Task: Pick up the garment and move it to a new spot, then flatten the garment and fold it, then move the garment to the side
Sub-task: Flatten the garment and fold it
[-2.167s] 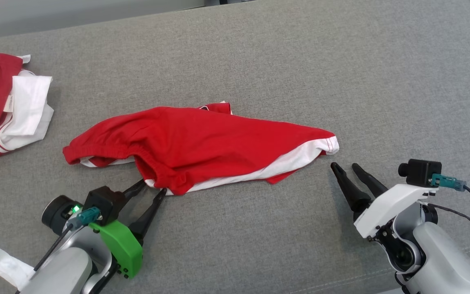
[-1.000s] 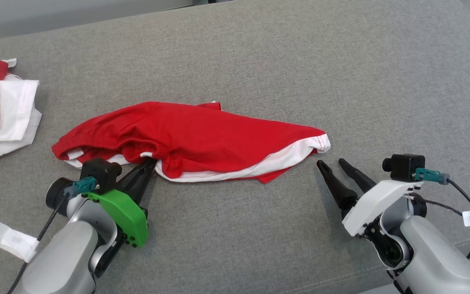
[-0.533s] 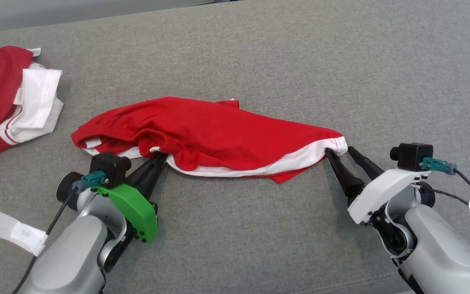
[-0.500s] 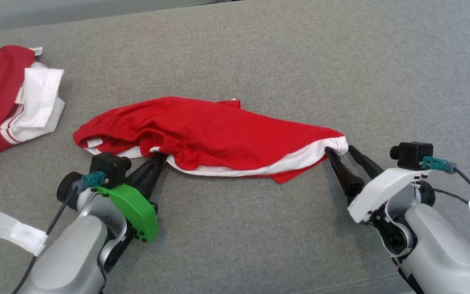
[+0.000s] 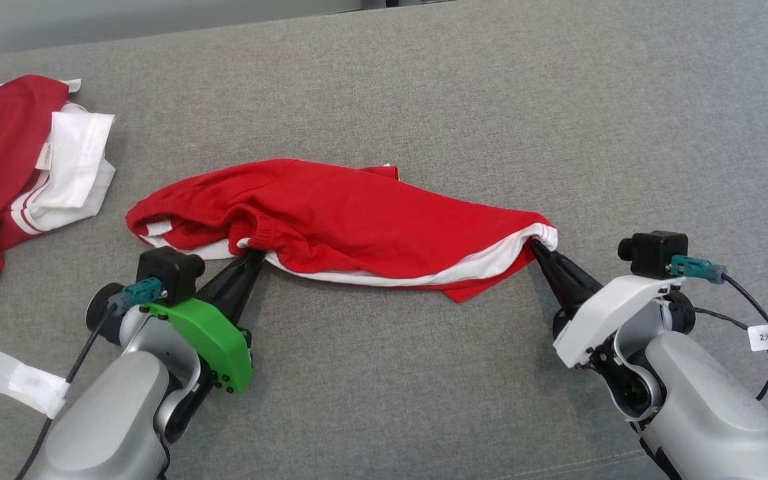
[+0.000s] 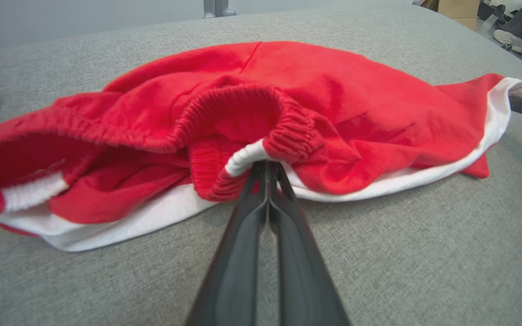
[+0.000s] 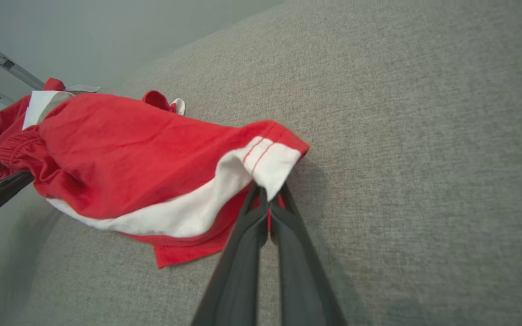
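right gripper [image 5: 536,248] just snapped shut: half a second back its fingers stood spread either side of the white hem corner [image 7: 272,165], now they're pressed together, pinching it. left gripper [image 6: 266,166] is unchanged, clamped on the elastic waistband [image 6: 288,136], same as a second ago. So both ends of the garment [image 5: 357,220] are now held.

The garment sits about midway between the left and right edges of the grey cushion [image 5: 557,100], nearer the near edge than the far one. It's bunched and humped in the middle, with its bulk resting on the cushion. A second garment [image 5: 4,167], red and white, lies at the left edge, a small gap away.

My read: grasp phase is done and it looks ready for a two-arm lift and carry to the new spot. Risks: the right pinch is on a thin corner only and could slip under tension. The waistband grip seems to catch just one fold, so the garment may hang twisted once it's up.
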{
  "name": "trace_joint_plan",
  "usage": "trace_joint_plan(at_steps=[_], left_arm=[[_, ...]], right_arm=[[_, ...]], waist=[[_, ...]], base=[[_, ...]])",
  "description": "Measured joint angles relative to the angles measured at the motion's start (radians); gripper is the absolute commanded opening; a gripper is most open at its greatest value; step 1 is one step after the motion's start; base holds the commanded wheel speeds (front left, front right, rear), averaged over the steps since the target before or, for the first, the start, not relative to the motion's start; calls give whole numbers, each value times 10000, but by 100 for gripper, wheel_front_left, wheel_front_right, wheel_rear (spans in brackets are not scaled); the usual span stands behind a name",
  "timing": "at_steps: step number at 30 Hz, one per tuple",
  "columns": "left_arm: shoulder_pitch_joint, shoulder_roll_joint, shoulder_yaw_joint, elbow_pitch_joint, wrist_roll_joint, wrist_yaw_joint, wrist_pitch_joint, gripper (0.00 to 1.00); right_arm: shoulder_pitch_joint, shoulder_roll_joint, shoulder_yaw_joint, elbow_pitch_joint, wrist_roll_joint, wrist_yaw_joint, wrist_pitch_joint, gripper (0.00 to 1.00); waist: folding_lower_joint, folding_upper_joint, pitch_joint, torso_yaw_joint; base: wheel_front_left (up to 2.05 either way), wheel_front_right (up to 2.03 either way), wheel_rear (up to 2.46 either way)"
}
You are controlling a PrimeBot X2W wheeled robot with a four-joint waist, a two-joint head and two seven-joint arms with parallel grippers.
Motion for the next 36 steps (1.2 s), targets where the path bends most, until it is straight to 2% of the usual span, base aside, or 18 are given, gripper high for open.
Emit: trace_joint_plan(at_steps=[4,9,12,16,21,27,29,30,31,32,33,36], left_arm=[[15,-6,215,-12,-393,0,8,0],[18,105,587,-660,-1020,-52,322,0],[2,265,677,-1423,-1476,-90,740,0],[-267,779,846,-2629,-1749,-161,1260,0],[-546,1388,1601,-4807,-3039,-173,1994,0],[-773,1919,2322,-7636,-4443,-153,3083,0],[-875,1983,2585,-8472,-4874,113,3415,0],[-875,1983,2585,-8472,-4874,113,3415,0],[-922,2052,2782,-8838,-5037,326,3555,0],[-998,2268,3277,-9204,-5382,853,3822,0],[-1039,2303,3461,-9217,-5597,1156,4011,0],[-1041,2301,3555,-8815,-6249,1923,4677,0]], right_arm=[[-19,-159,61,-301,50,79,-17,0],[-256,-228,-198,-1421,1197,173,104,0],[-428,-683,-600,-2309,1902,176,205,0],[-463,-1231,-784,-4056,3099,169,370,0],[-562,-1588,-941,-6892,4447,167,364,0],[-579,-2546,-2079,-9637,5442,167,322,0],[-508,-2826,-2640,-10230,5737,171,322,0],[-508,-2826,-2640,-10230,5737,171,322,0],[-372,-2999,-3051,-10339,5827,180,322,0],[-24,-3375,-3739,-10332,6015,121,372,0],[154,-3436,-3971,-10293,6257,-40,399,0],[484,-3306,-3827,-9728,7204,-370,888,0]], waist=[[0,0,-153,-55],[0,0,-440,-134],[0,0,-676,-158],[0,0,-1044,-142],[0,0,-1527,-127],[-1,0,-1817,-340],[0,0,-1806,-443],[0,0,-1806,-443],[-1,0,-1775,-483],[-1,0,-1669,-540],[-1,0,-1595,-562],[-1,0,-1309,-602]], base=[[0,0,0],[0,0,0],[0,0,0],[0,0,0],[0,0,0],[0,0,0],[0,0,0],[0,0,0],[0,0,0],[0,0,0],[0,0,0],[0,0,0]])
